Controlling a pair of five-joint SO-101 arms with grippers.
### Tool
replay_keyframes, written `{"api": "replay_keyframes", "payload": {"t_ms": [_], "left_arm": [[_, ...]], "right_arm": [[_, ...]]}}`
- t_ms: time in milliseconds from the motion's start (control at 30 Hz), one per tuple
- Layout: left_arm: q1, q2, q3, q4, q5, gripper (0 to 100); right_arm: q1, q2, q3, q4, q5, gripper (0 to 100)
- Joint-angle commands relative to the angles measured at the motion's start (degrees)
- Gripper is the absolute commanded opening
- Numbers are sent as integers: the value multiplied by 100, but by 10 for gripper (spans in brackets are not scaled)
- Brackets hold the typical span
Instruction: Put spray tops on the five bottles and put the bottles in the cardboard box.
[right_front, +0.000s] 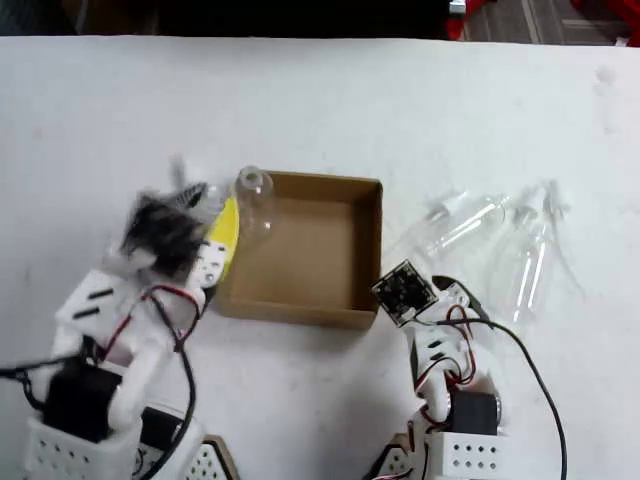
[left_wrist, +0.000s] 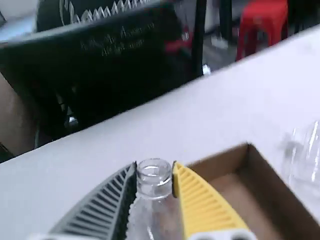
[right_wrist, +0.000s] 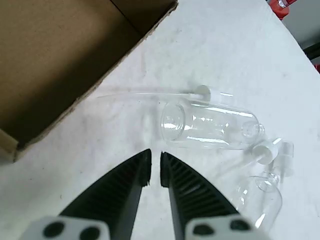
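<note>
The left end effector (left_wrist: 154, 170) clamps a clear bottle (left_wrist: 153, 186) by its open neck at the 10 o'clock corner of the cardboard box (right_front: 372, 240). The right end effector (right_wrist: 154, 161), nearly closed and empty, hovers above the tabletop (right_front: 300, 100); loose bottles (right_front: 465, 228), perhaps three, lie at the box's 3 o'clock.

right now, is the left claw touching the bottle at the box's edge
Touching. The left wrist view shows the left claw shut on the bottle, its grey and yellow fingers pressed against both sides of the neck.

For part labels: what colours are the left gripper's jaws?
Left gripper: one grey, one yellow, both ribbed. Best in left wrist view.
</note>
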Motion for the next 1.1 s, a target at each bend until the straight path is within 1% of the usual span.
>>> {"api": "replay_keyframes", "payload": {"t_ms": [0,67,133,200,433,500,533,633,867,1000,1067], "left_arm": [[84,-866,1037,-1301,1187,23],[84,-1103,1530,-1626,1626,23],[84,-1288,2022,-1925,1846,23],[84,-1446,2576,-2295,1846,23],[154,-2246,4668,-4062,1837,23],[233,-2563,5125,-4325,1837,22],[268,-2677,5099,-4229,1837,22],[338,-2932,5029,-3604,1846,22],[286,-3099,5073,-3033,1829,22],[286,-3099,5064,-2567,1310,22],[286,-3099,5064,-2382,1240,23]], "right_arm": [[31,-31,53,40,26,16],[31,-31,53,40,26,16],[31,-31,53,40,26,16],[31,-31,53,40,26,16],[31,-31,53,40,26,16],[31,-31,53,40,26,16],[31,-31,53,40,26,16],[31,-31,53,40,26,16],[31,-31,53,40,26,16],[31,-31,53,40,26,16],[31,-31,53,40,26,16]]}}
